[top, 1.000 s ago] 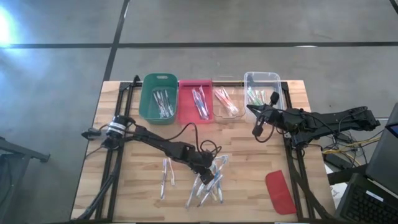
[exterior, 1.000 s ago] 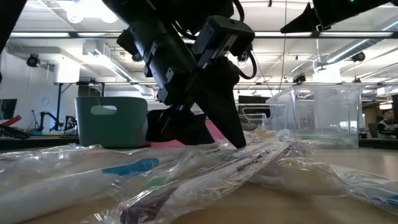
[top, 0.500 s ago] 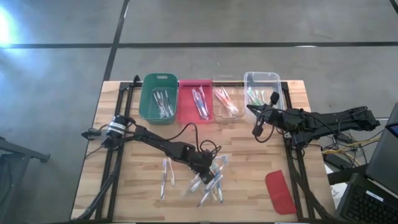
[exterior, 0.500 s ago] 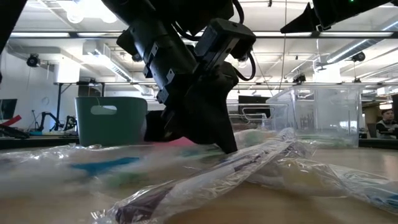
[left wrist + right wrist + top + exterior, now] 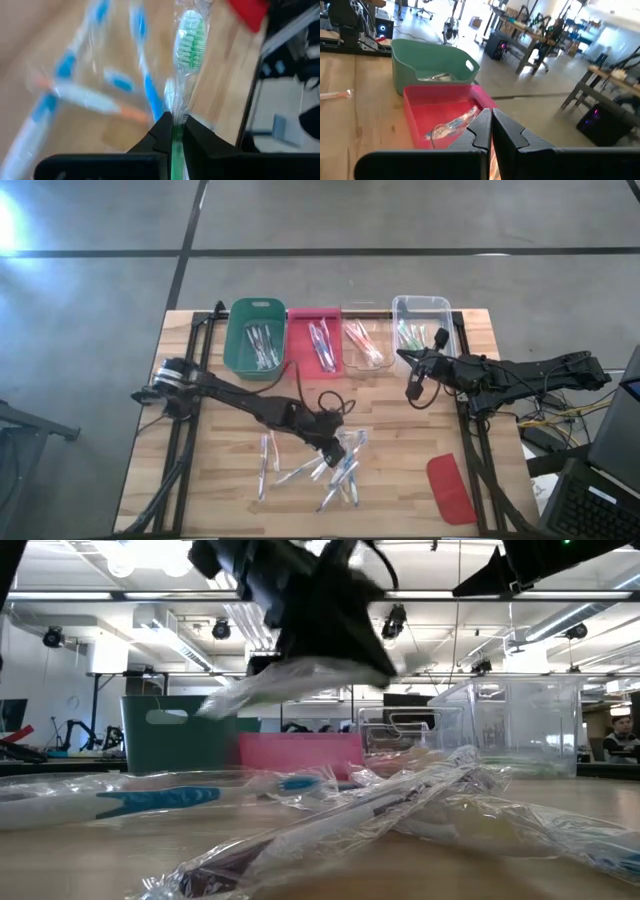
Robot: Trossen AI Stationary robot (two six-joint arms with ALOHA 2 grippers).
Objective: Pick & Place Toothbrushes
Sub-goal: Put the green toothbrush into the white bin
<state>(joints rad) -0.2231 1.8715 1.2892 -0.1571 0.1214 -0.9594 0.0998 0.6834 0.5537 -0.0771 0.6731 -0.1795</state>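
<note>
Gripping a wrapped green toothbrush [image 5: 189, 45], the left gripper [image 5: 335, 442] is seen at lower centre of the high view, above the loose toothbrushes [image 5: 318, 473]. The right gripper [image 5: 405, 358], fingers pressed together on nothing, is held right of centre beside the clear bin [image 5: 447, 311].

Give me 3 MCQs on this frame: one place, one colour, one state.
1. Where is the red lid?
A. in the green bin
B. on the table near its front right corner
C. under the left gripper

2. What colour are the bristles of the toothbrush that the left gripper holds?
A. green
B. pink
C. blue

3. What state is the left gripper in?
A. open above the pile
B. shut on nothing
C. shut on a wrapped toothbrush

Key: B, the high view shows it alone there; A, the left wrist view shows green bristles; C, its fingers pinch the handle.
</note>
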